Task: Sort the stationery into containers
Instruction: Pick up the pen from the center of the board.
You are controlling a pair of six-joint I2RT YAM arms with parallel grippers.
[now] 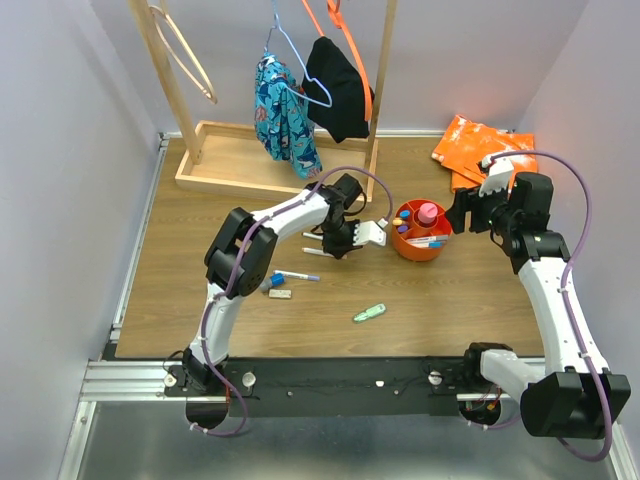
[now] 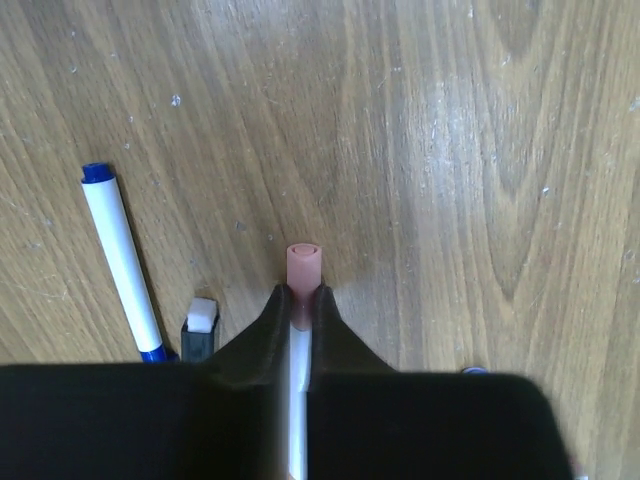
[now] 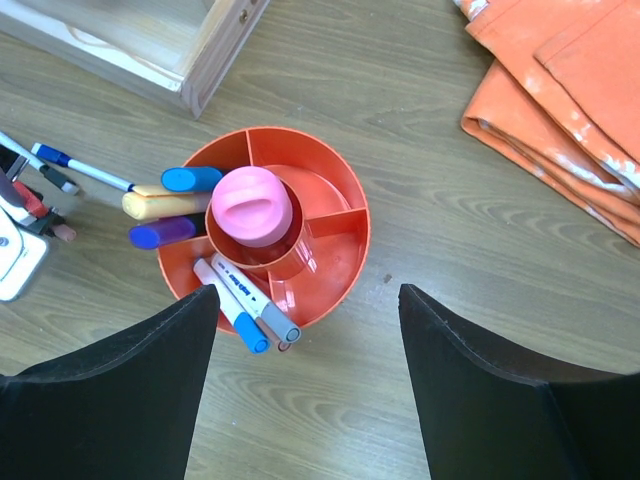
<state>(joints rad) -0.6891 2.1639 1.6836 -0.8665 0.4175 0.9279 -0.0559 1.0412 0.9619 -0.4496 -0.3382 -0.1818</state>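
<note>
One round orange cup [image 3: 362,225] holds six pieces: one pink highlighter [image 3: 250,205] in the middle, three chunky markers [image 3: 160,205] in one compartment, and two thin white pens [image 3: 226,298] in another. Outside the cup lie one mint-green piece [image 1: 368,313], one short white piece [image 1: 281,294], one blue-capped pen [image 1: 292,275], a second blue-capped pen [image 2: 122,268], one pink-capped pen [image 2: 303,262] and one black-capped pen [image 2: 198,338]. Two garments [image 1: 283,115] hang on the rack. There is one folded orange cloth [image 1: 475,145].

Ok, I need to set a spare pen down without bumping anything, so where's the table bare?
Bare wood lies left of the left arm, below the rack base, and between the mint-green piece and the right arm. Crowded between the left hand, gripping a pen, and orange cup.
</note>
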